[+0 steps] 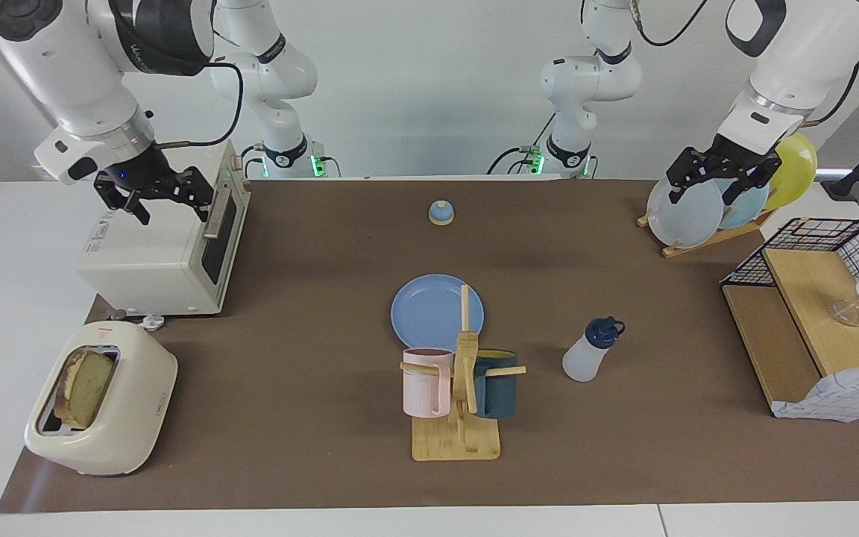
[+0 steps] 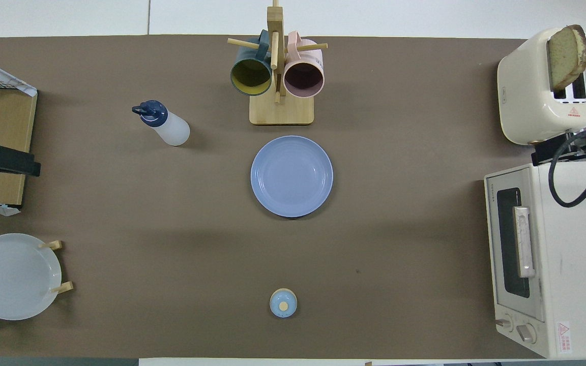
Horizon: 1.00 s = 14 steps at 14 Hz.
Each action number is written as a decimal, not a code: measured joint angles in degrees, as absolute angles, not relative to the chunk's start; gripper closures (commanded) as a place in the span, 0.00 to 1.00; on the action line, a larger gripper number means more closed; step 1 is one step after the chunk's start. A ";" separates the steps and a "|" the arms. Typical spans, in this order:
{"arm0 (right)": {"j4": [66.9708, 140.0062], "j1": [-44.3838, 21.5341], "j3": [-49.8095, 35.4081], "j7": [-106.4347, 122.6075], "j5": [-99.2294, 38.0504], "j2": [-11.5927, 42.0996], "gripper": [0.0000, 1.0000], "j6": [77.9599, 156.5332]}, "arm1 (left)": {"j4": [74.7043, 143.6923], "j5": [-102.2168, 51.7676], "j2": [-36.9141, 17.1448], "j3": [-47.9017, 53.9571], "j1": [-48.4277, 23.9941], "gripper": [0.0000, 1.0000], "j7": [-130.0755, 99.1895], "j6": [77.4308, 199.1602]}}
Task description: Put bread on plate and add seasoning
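Brown mat, nothing begun. Bread [image 1: 85, 388] stands in the toaster [image 1: 101, 406] at my right arm's end — plate [image 1: 429, 309] bare mid-table, seasoning [image 1: 592, 349] beside it. My right gripper [image 1: 165, 195] hangs spread over the oven [image 1: 168, 253]; left gripper [image 1: 713, 179] waits spread over the rack [image 1: 705, 239]. Next — right reaches for the slice.

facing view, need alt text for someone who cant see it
A bread slice stands in a toaster at the right arm's end of a brown table; the blue plate lies bare mid-table, a squeeze bottle beside it. Both arms wait raised, left pincer and right pincer open.
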State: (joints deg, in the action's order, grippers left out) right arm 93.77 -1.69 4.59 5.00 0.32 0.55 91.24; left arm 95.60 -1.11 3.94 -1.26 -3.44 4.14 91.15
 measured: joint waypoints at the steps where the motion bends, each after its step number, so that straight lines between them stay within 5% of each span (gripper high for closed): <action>1: 93.77 -1.69 4.59 5.00 0.32 0.56 0.00 91.24 | 95.60 -1.11 3.94 -1.26 -3.44 0.00 4.14 91.15; 8: 93.69 -1.85 4.56 5.00 0.32 0.57 0.00 91.72 | 95.60 -1.11 3.95 -1.20 -3.44 0.00 4.22 91.70; 14: 93.90 -1.93 4.40 5.02 2.91 1.71 0.00 104.76 | 95.72 -1.11 3.96 -1.15 -3.45 0.00 3.61 92.31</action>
